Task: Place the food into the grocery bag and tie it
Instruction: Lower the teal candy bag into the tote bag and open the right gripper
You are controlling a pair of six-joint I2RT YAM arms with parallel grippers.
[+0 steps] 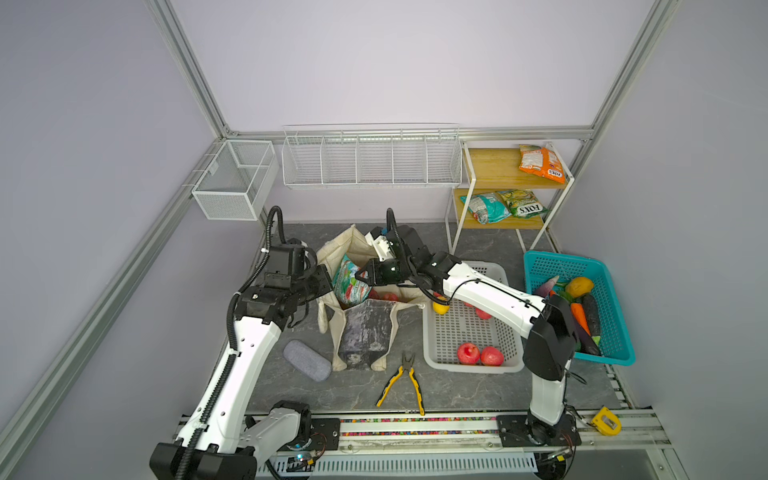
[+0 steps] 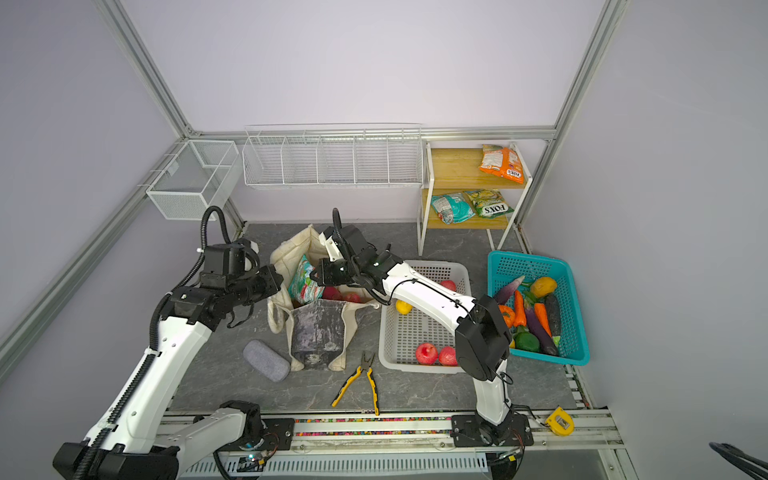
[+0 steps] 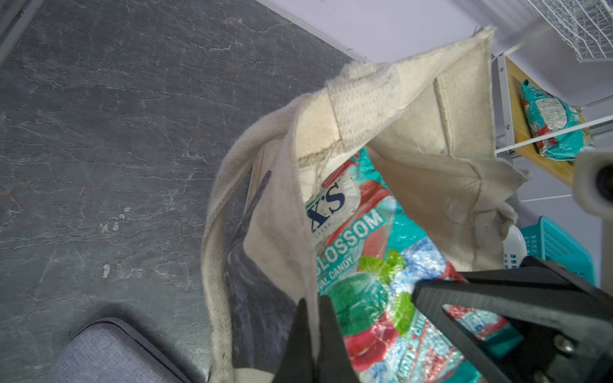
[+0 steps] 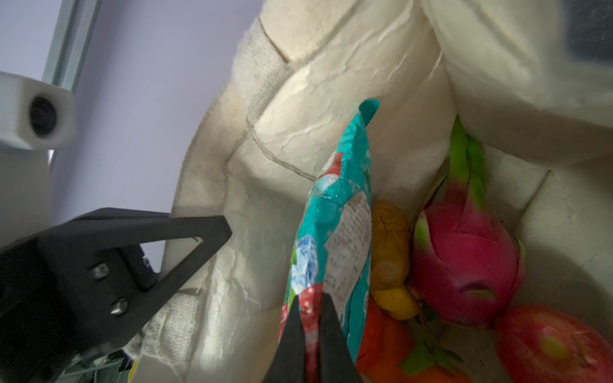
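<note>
Left wrist view has the left fingers point(image 3: 331, 345) clenched on the left rim of the grocery bag point(image 3: 365, 99), which stands open mid-counter point(image 1: 457, 390), left of the white basket point(image 1: 473, 367). Right fingers point(image 4: 292, 345) pinch a teal FOX'S packet point(image 4: 345, 199) upright inside it, beside a dragon fruit point(image 4: 464, 258) and red apple point(image 4: 557, 341)

Both top views are evenly lit from above, with faint shadows on the tabletop point(image 1: 457, 390) and wide-angle stretch at the corners. The right wrist view is dim inside the grocery bag point(image 4: 298, 132), the red apple point(image 4: 557, 341) blurred — the left wrist view shows glare on the teal packet point(image 3: 365, 298).
</note>
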